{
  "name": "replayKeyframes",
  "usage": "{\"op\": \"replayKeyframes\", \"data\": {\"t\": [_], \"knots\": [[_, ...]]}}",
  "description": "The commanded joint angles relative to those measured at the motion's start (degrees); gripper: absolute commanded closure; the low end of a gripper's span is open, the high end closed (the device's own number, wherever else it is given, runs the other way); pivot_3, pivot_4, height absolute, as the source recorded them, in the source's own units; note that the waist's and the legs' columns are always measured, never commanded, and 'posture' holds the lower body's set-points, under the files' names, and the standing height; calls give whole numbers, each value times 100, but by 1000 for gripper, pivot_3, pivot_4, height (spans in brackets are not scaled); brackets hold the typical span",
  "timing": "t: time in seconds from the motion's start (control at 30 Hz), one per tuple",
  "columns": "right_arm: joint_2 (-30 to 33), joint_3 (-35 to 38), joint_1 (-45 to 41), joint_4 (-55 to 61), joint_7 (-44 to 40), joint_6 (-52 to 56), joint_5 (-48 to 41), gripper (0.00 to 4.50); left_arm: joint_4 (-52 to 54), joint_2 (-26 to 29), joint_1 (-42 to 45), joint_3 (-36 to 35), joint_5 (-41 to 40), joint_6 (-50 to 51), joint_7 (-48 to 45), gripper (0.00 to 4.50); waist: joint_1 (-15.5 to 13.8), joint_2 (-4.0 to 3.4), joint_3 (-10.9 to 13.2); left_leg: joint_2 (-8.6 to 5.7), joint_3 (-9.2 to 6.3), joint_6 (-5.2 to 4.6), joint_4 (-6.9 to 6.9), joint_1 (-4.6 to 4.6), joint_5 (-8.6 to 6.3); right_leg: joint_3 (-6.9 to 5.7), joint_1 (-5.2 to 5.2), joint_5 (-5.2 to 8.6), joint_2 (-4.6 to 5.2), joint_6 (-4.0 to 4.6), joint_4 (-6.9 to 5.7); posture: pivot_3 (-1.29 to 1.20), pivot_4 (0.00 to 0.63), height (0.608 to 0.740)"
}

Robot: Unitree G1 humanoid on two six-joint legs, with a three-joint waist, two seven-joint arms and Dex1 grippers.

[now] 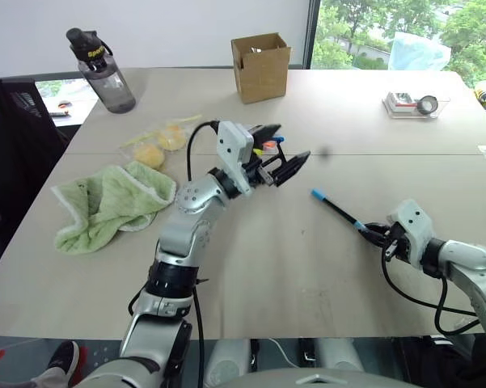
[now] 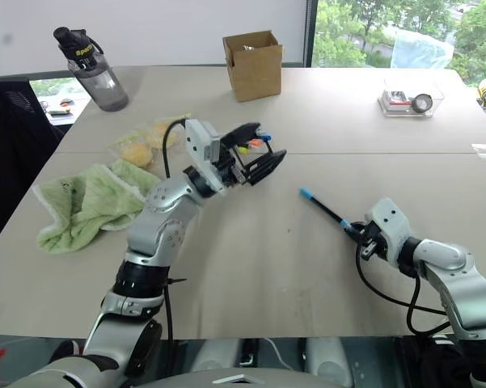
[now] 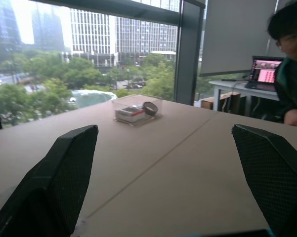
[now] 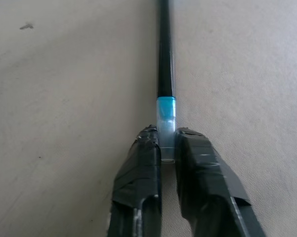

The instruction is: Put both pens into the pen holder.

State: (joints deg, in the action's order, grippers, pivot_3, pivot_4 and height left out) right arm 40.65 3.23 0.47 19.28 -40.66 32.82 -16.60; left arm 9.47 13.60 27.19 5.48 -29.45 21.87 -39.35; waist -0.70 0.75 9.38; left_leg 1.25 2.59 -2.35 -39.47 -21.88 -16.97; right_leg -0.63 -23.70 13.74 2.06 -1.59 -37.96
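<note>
Right wrist view gives us the clearest read: our right gripper [image 4: 168,148] is pinched on the blue-ended pen [image 4: 164,59] at its clear tip beside the near blue band, with the pen lying flat on the table [image 1: 251,267]. We judge we are at the grasp of this pen, lift not yet begun. Next we must raise it without letting the thin body swivel, carry it toward the pen holder [image 1: 267,145], which stands partly behind our left gripper [image 1: 279,166], and stand it upright over the opening. The left gripper hangs spread wide and empty above the table. The pen is slim and black, blue at both ends, angled away toward the table's middle.
</note>
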Motion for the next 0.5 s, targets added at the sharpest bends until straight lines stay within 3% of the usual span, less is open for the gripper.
{"op": "replayKeyframes", "data": {"t": [0.03,0.1,0.3,0.5], "knots": [[-36,190,147,142,24,-34,-89,4414,800,58,-177,92,-906,917,-244,0,0,1,0,0,0,0,0,-1,0,0,0,0,0,0,0,0,150,736],[-107,382,235,256,-4,-51,-295,4414,817,-98,-319,-123,-1462,1388,-38,0,-8,0,-1,0,-1,1,0,0,0,1,0,0,0,0,1,0,150,736],[-891,1111,167,970,188,32,-1531,4414,455,-1137,-539,-935,-2391,1498,948,0,0,0,0,-1,-4,-11,-2,0,-6,2,1,0,-2,0,-1,0,150,736],[-1323,1298,12,1600,418,324,-2763,4414,334,-1316,-481,-1051,-2874,1769,973,0,-1,1,0,-2,-7,-12,-2,-2,-7,0,1,0,-4,1,2,0,150,736]]}}
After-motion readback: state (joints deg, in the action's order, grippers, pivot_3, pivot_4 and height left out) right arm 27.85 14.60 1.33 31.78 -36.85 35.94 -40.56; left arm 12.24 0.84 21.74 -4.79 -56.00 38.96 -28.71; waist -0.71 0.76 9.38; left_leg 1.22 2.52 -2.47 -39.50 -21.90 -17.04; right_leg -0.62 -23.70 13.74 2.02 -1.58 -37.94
